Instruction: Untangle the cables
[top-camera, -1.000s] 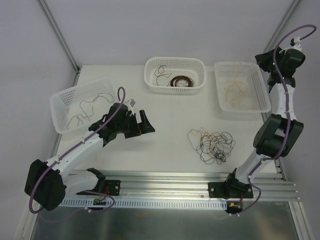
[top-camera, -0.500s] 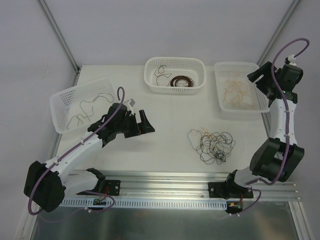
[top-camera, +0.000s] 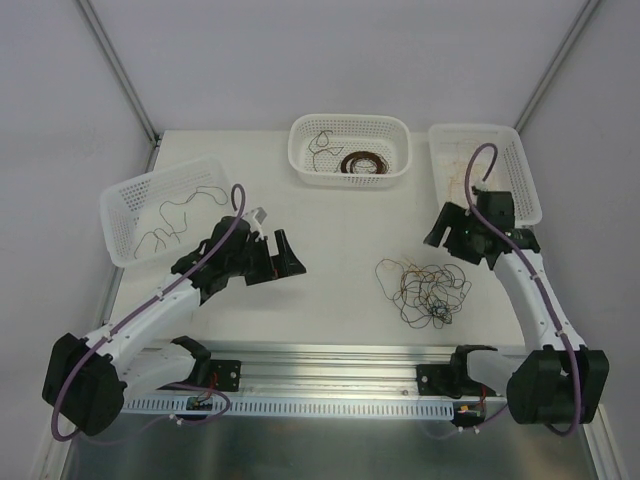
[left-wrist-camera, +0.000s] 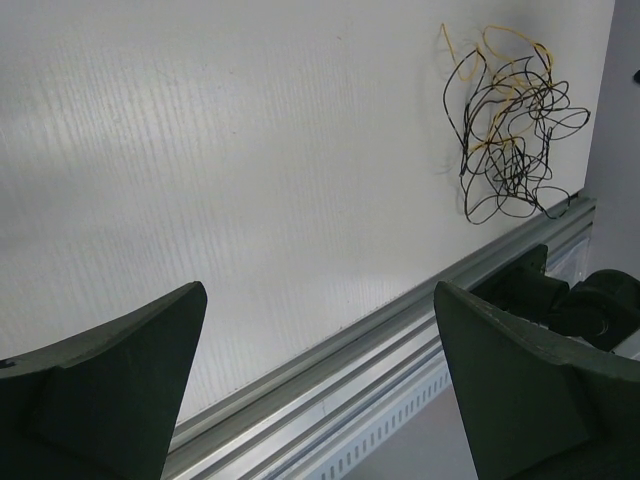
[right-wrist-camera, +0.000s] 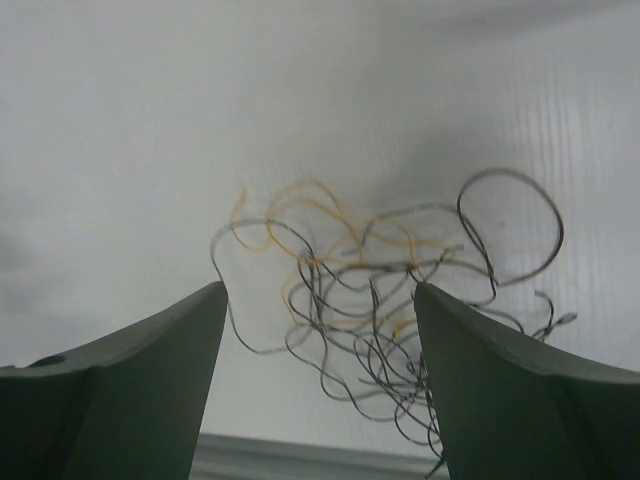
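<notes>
Cables (top-camera: 423, 290) are lying in one loose tangle near the worktop's (top-camera: 340, 215) near edge, right of centre. Right claw (right-wrist-camera: 318, 290) is hovering over them, spread and empty. Left claw (left-wrist-camera: 318, 290) is gaping wide, well apart.

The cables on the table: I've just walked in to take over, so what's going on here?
A clump of black and yellow cables lies on the table, held by neither arm. The right gripper hovers open and empty beside it, pointed at it; the left gripper hangs open and empty further left. Three white baskets hold separated strands: dark ones in the left basket and middle basket, yellow in the right basket.
</notes>
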